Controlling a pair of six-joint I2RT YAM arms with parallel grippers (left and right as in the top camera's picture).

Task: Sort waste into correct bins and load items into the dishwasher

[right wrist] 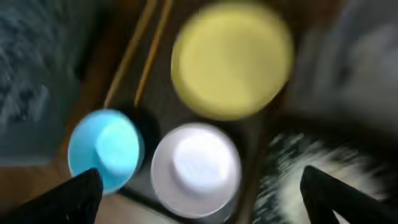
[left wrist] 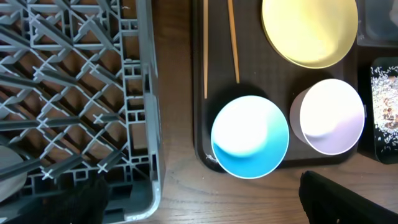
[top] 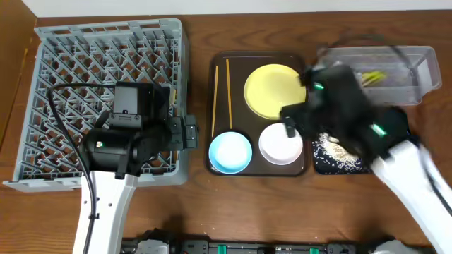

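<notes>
A brown serving tray [top: 261,58] holds a yellow plate [top: 274,90], a light blue bowl [top: 231,151], a white bowl [top: 280,144] and two chopsticks [top: 221,92]. The grey dish rack [top: 106,70] stands at the left. My left gripper [top: 191,132] is open and empty between the rack's corner and the blue bowl [left wrist: 250,135]. My right gripper [top: 291,121] is blurred, open and empty above the white bowl [right wrist: 196,168]. The clear tub [top: 424,63] holds a green-and-yellow wrapper [top: 373,76]. The black tray [top: 321,164] holds rice scraps [top: 339,149]. No cup shows, but part of a white tissue does, in the tub.
My left arm lies over the rack's front right part. My right arm crosses the black tray and the tub's left end. Bare wooden table [top: 233,204] lies in front of the trays. The rack's corner [left wrist: 146,186] is close to my left finger.
</notes>
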